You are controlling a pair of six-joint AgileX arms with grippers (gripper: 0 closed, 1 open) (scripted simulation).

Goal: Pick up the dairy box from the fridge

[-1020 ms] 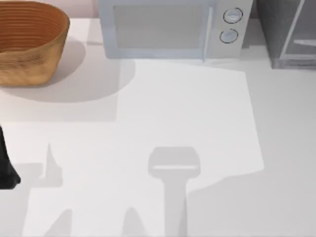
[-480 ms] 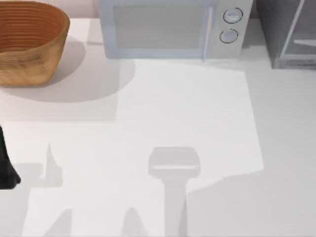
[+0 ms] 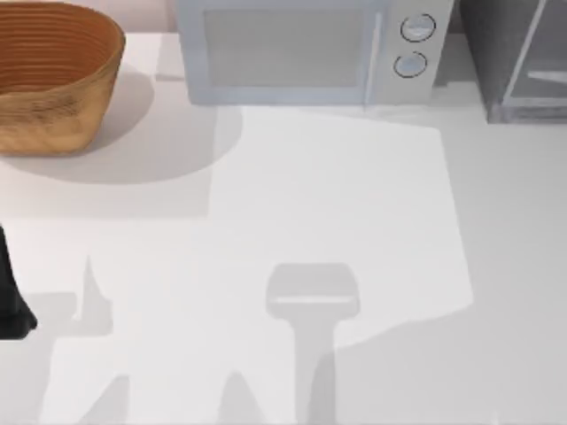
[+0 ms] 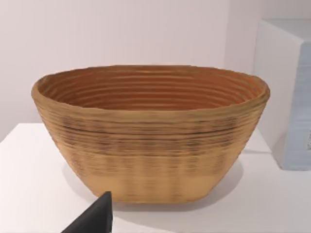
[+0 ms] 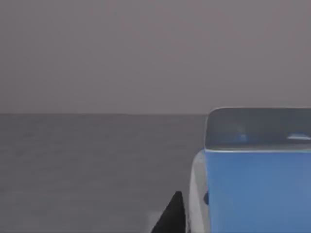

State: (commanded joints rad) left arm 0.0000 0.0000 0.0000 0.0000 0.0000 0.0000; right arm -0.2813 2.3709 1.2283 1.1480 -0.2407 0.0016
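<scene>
The dairy box (image 5: pixel 257 189), a blue carton with white edges and a pale top, looms very close in the right wrist view. It stands on the dark-grey floor inside the fridge (image 5: pixel 97 160). A dark part of my right gripper (image 5: pixel 170 216) shows right beside the carton's white edge; whether they touch is unclear. In the top view the fridge (image 3: pixel 518 62) stands at the back right with its pale-framed door. My left arm (image 3: pixel 11 301) is parked at the table's left edge, and a dark bit of my left gripper (image 4: pixel 95 218) faces the basket.
A woven brown basket (image 3: pixel 53 75) sits at the back left, also large in the left wrist view (image 4: pixel 150 131). A white microwave (image 3: pixel 301 49) with two round knobs stands at the back middle, left of the fridge. The white table (image 3: pixel 310 204) spreads in front.
</scene>
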